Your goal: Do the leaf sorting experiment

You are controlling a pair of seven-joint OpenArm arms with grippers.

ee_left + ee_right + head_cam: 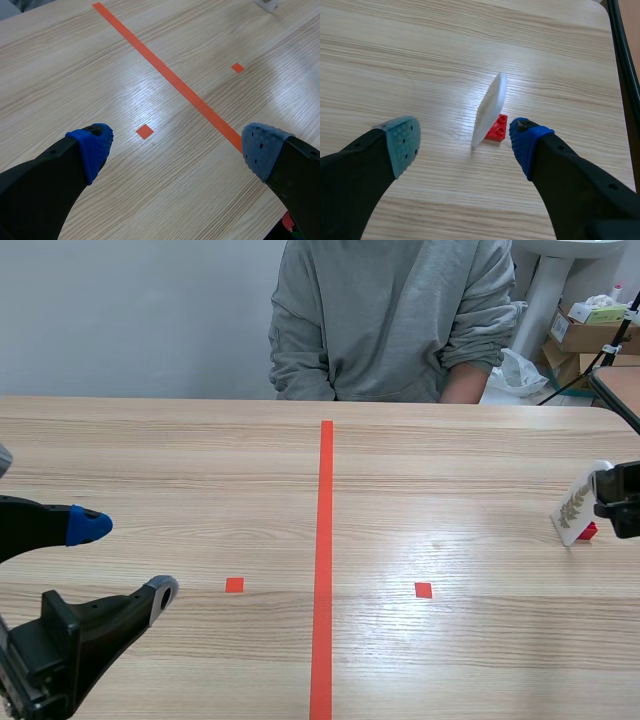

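A white card with a leaf printed on it [575,508] stands tilted on a small red brick [587,531] near the table's right edge. My right gripper [465,137] is part open above it: the card [490,107] and its red brick [497,127] lie beyond the fingertips, the brick on the blue pad's side, nothing pressed. In the scene view this gripper [615,502] enters from the right, partly covering the card. My left gripper [125,560] hangs open over bare table at the front left, with nothing between its fingers [95,145].
A person in a grey sweatshirt [390,320] sits across the table. An orange tape line [324,560] runs down the middle, with a small orange square [234,585] on the left and another [423,590] on the right. Cardboard boxes [590,335] stand beyond the back right corner.
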